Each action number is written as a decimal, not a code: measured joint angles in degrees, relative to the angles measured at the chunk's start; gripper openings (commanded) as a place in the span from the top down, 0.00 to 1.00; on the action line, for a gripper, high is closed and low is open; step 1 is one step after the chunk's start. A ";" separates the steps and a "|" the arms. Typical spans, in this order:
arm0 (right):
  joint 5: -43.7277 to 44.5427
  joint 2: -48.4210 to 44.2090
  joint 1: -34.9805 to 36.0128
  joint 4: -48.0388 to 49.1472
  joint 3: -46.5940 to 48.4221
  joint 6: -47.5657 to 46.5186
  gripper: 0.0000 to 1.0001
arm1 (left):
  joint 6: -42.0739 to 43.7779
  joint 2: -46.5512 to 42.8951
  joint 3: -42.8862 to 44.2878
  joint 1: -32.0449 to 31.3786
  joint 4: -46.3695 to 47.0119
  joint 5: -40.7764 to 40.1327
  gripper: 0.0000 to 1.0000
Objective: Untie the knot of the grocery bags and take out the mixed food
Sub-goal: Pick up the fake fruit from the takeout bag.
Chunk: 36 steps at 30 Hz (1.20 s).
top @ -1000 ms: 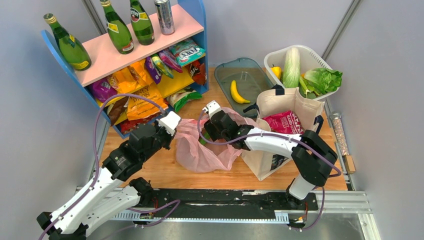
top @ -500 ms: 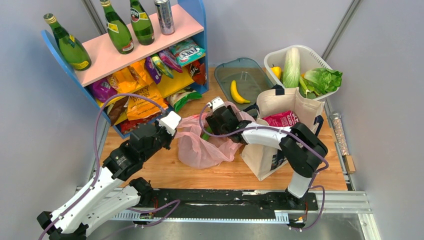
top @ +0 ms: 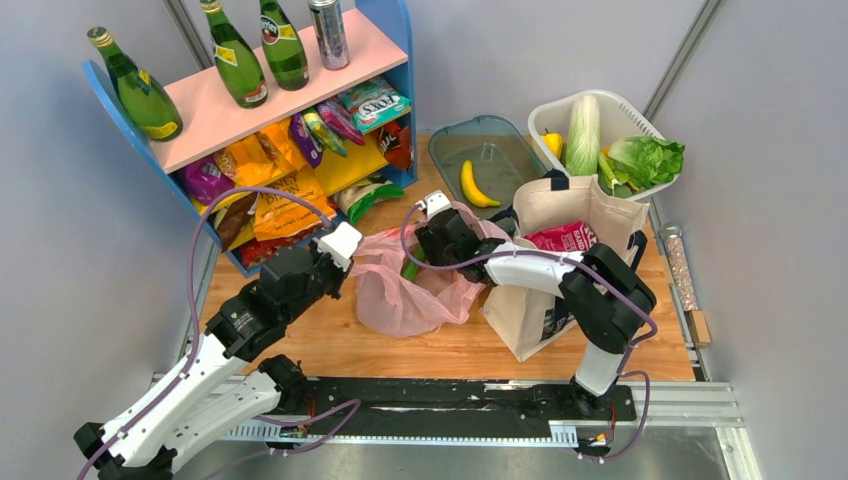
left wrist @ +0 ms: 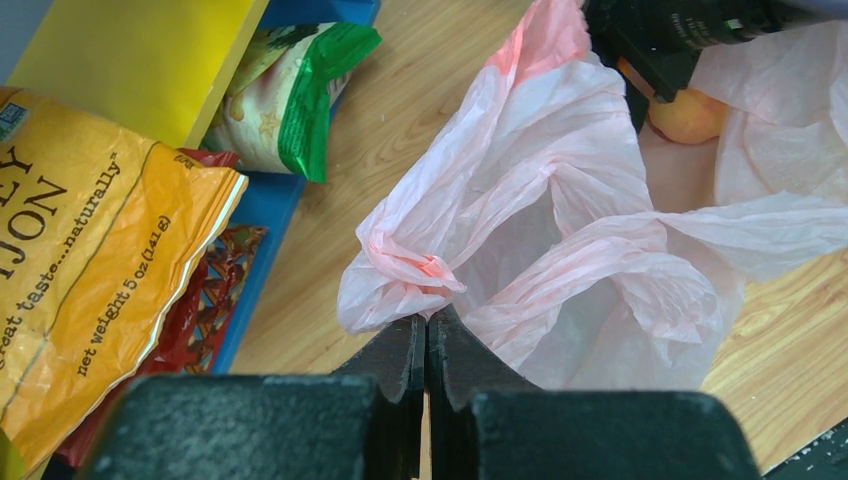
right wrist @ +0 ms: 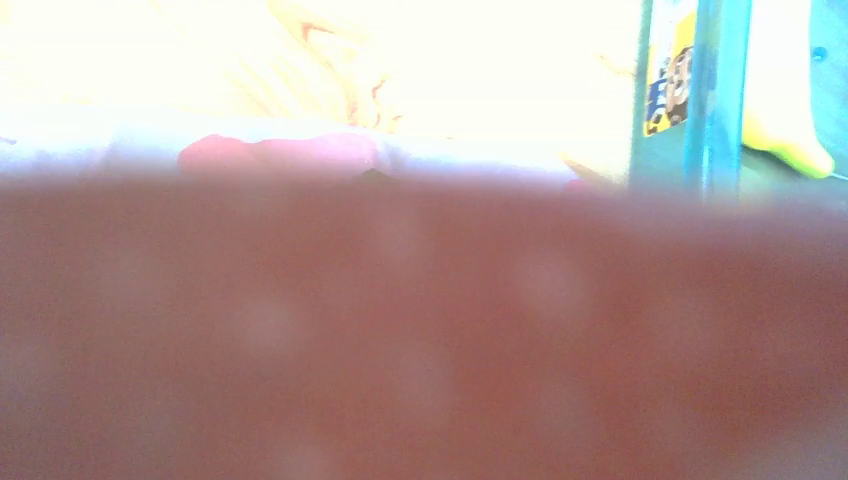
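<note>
The thin pink plastic bag (top: 405, 300) lies open and crumpled at the table's middle. My left gripper (left wrist: 428, 322) is shut on its left edge, just below a twisted bunch that looks like the knot (left wrist: 412, 268). My right gripper (top: 420, 262) reaches down into the bag's mouth. In the left wrist view one of the right gripper's black fingers (left wrist: 655, 75) rests beside a peach (left wrist: 688, 117) inside the bag. A red-pink blur fills the right wrist view and hides the jaws. The cream tote (top: 560, 215) stands to the right with a magenta packet (top: 563, 242) in it.
A banana (top: 473, 186) lies on a grey tray (top: 500, 150) behind the bags. A white basket (top: 620, 115) at the back right holds cabbage and lettuce. The blue shelf (top: 250, 100) with bottles and snack packets stands at the back left, close to my left gripper.
My right gripper has pushed down deeper into the pink bag, and its elbow has swung left. The bag has bunched narrower. The left arm has stayed still.
</note>
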 measured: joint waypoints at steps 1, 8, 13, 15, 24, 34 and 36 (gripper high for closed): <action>-0.52 -0.22 0.00 0.02 -0.09 0.11 0.76 | -0.02 0.04 0.00 0.00 0.00 -0.11 1.00; -8.26 -12.26 1.46 0.44 -6.05 0.79 0.78 | -0.22 0.85 0.00 0.00 -0.07 -3.37 1.00; -17.68 -26.58 3.21 2.08 -9.40 2.05 0.77 | -0.44 2.62 0.15 0.02 -0.72 -6.91 1.00; -21.75 -30.97 3.34 2.58 -10.45 2.27 0.77 | -0.61 3.54 0.28 0.02 -1.22 -8.28 1.00; -32.72 -42.75 3.32 2.01 -12.00 3.93 0.75 | -1.29 4.85 0.85 0.02 -2.54 -12.79 1.00; -28.68 -45.81 -0.24 2.10 -5.20 4.15 0.74 | -2.01 4.85 0.92 0.00 -3.41 -17.11 1.00; -28.44 -45.33 -2.97 2.12 -3.87 4.09 0.74 | -2.25 4.72 0.94 0.00 -3.54 -19.02 1.00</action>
